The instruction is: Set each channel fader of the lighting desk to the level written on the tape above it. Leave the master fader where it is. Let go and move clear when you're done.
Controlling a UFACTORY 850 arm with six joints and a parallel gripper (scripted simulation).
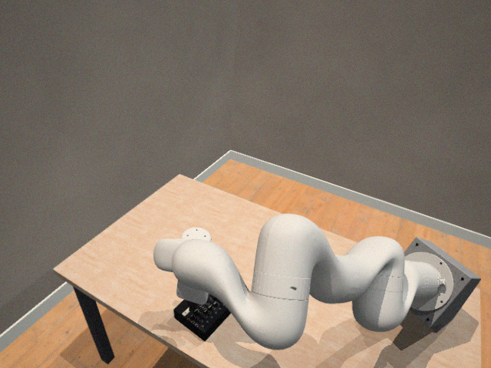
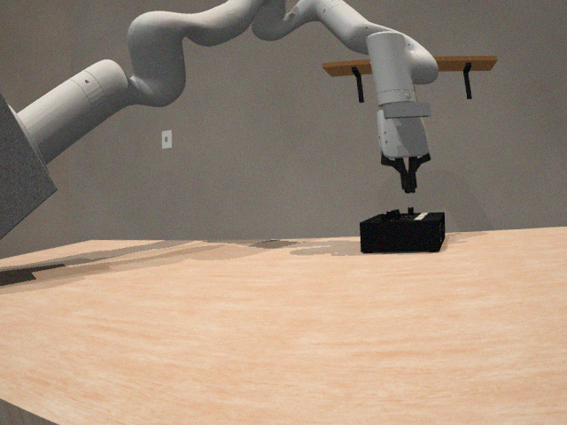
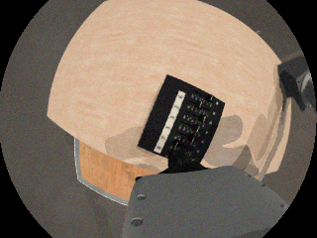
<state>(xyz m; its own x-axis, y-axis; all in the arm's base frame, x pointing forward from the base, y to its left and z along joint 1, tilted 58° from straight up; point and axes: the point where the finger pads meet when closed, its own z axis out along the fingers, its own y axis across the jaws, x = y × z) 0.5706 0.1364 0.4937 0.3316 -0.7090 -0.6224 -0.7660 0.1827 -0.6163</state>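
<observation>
The lighting desk is a small black box near the table's edge, with a white tape strip along one side and several small fader knobs in rows. It also shows in the top view, partly hidden by the arm. My gripper hangs a short way above the desk's top, pointing straight down, fingers shut and empty. In the wrist view its dark fingertips overlap the desk's near edge. The writing on the tape is too small to read.
The desk sits close to the table's edge, with the wooden floor below. A wall shelf hangs behind the arm. The arm's grey base block stands at the table's left end in the exterior view.
</observation>
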